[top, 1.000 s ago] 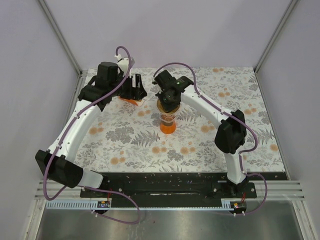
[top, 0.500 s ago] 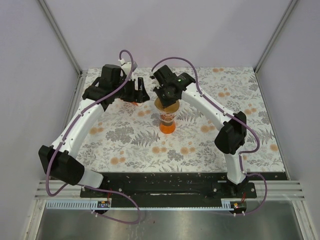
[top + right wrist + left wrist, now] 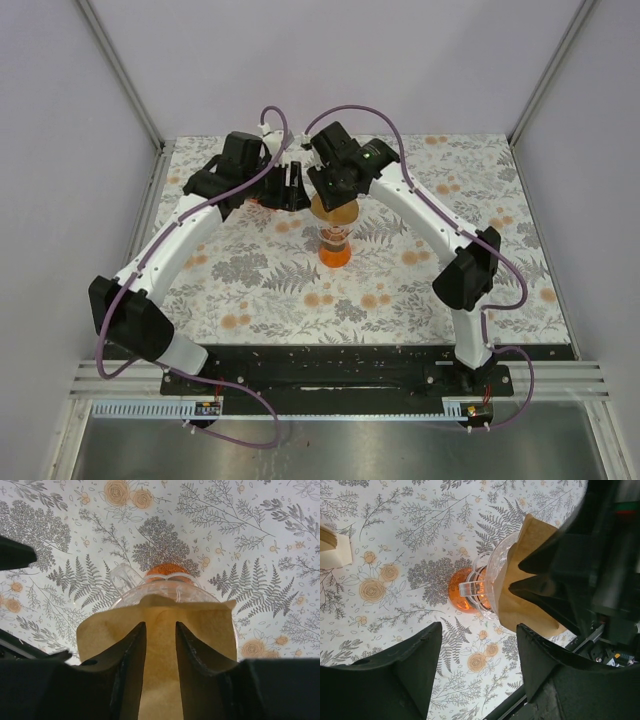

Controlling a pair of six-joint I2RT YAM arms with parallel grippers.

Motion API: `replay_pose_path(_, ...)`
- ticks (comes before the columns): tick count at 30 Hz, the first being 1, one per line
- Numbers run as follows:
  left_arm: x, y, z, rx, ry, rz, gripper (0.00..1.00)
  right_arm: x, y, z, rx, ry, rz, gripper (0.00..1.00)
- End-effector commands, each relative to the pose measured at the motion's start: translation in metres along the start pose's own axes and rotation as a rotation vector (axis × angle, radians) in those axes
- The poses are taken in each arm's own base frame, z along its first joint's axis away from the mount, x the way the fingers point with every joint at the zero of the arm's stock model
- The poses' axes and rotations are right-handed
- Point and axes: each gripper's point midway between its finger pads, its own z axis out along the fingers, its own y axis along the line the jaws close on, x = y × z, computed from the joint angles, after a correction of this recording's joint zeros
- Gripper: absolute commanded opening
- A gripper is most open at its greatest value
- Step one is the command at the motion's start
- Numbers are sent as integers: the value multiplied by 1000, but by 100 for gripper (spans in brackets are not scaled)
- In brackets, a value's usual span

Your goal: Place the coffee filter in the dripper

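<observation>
The dripper (image 3: 335,250) stands mid-table, a clear cone on an orange base (image 3: 462,590). The tan coffee filter (image 3: 335,210) sits in the top of its cone, with its edges above the rim (image 3: 100,630). My right gripper (image 3: 335,193) is right over it. Its jaws (image 3: 160,625) stand a narrow gap apart with filter paper showing between them. My left gripper (image 3: 292,187) hovers just left of the dripper, wide open and empty (image 3: 479,630). In the left wrist view the right gripper's fingers (image 3: 540,587) rest against the filter (image 3: 532,540).
The holder with its stack of tan papers (image 3: 332,550) stands at the back left. In the top view it is mostly hidden behind my left arm (image 3: 256,199). The table has a floral cloth (image 3: 300,300), and grey walls close it in on three sides.
My left gripper has moved slightly right, closer to the dripper. My right gripper has stayed over the dripper, rising slightly, with the filter at the cone.
</observation>
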Motion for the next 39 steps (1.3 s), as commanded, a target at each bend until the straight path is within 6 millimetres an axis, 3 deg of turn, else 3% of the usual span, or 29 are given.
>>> replay_pose_path(1, -29, -8, -2, 3, -82, 48, 63, -31, 6, -64, -37, -167, -5, 38)
replay_pose_path(5, -29, -9, 5, 3, -73, 51, 59, -23, 15, -60, -89, -149, -5, 33)
replay_pose_path(12, -23, -4, 16, -10, -45, 54, 57, 3, 30, -35, -169, -73, 18, 10)
replay_pose_path(20, -17, 0, 20, -22, -29, 53, 57, 19, 36, -17, -201, -28, 37, 0)
replay_pose_path(30, -16, 0, 20, -23, -26, 59, 57, 25, 28, 3, -148, 20, 19, 0)
replay_pose_path(33, -17, -1, 19, -21, -32, 58, 57, 20, 27, -2, -141, 12, 16, 8)
replay_pose_path(39, -18, -4, 18, -12, -33, 55, 57, -10, 22, -33, -118, -89, 7, 28)
